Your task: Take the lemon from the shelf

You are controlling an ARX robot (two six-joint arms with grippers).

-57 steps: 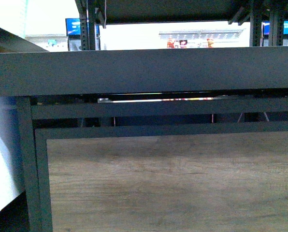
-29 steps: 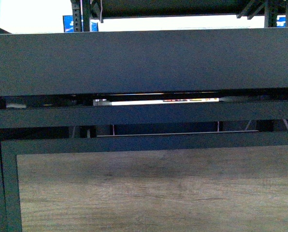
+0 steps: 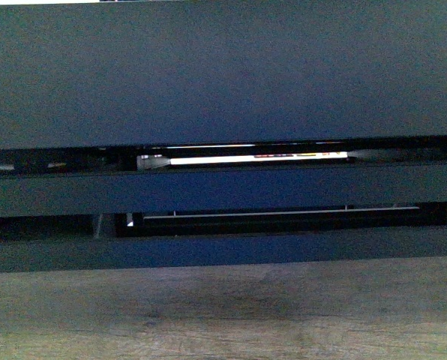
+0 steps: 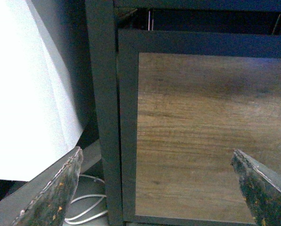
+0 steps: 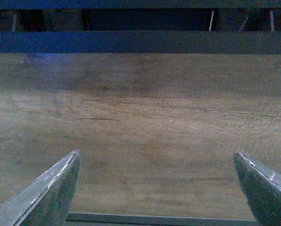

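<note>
- Filling the front view at close range, the shelf (image 3: 223, 75) shows a dark tray edge above its wood panel (image 3: 223, 315).
- Jaws wide and empty, the left gripper (image 4: 155, 151) faces the panel's corner beside the frame post (image 4: 103, 117).
- Jaws wide and empty, the right gripper (image 5: 156, 152) faces the panel.
- Where the lemon lies cannot be told.

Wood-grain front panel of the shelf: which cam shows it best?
Right wrist view: the panel fills most of the picture, its grain sharp, with the black frame rail along one edge. Left wrist view shows one framed corner of it beside the frame post. Front view catches only a dim strip at the bottom.
</note>
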